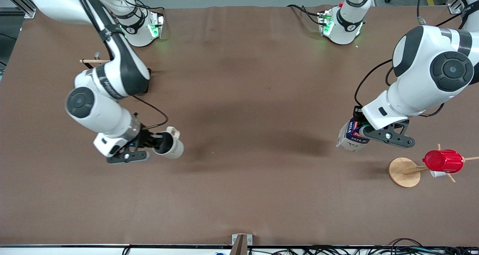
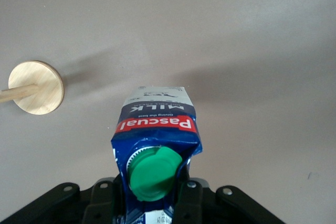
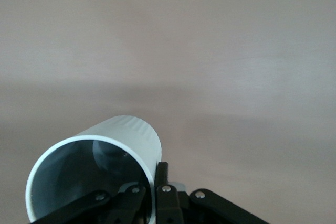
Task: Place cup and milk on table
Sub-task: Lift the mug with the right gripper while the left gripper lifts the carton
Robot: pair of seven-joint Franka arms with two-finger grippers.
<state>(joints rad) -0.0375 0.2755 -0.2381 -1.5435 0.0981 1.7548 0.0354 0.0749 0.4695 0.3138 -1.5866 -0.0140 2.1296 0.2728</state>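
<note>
My right gripper (image 1: pixel 159 142) is shut on the rim of the cream-white cup (image 1: pixel 171 144), one finger inside it and one outside. It holds the cup about upright above the brown table (image 1: pixel 239 142) toward the right arm's end; the cup's grey inside shows in the right wrist view (image 3: pixel 89 174). My left gripper (image 1: pixel 361 132) is shut on the top of the blue and white milk carton (image 1: pixel 351 136), holding it about upright above the table toward the left arm's end. The green cap (image 2: pixel 153 172) and red label show in the left wrist view, between the fingers (image 2: pixel 190 200).
A wooden mug tree with a round base (image 1: pixel 403 172) stands near the milk, nearer the front camera, with a red ribbed cup (image 1: pixel 443 160) on a peg. Its base also shows in the left wrist view (image 2: pixel 38 87). A wooden peg (image 1: pixel 93 61) shows by the right arm.
</note>
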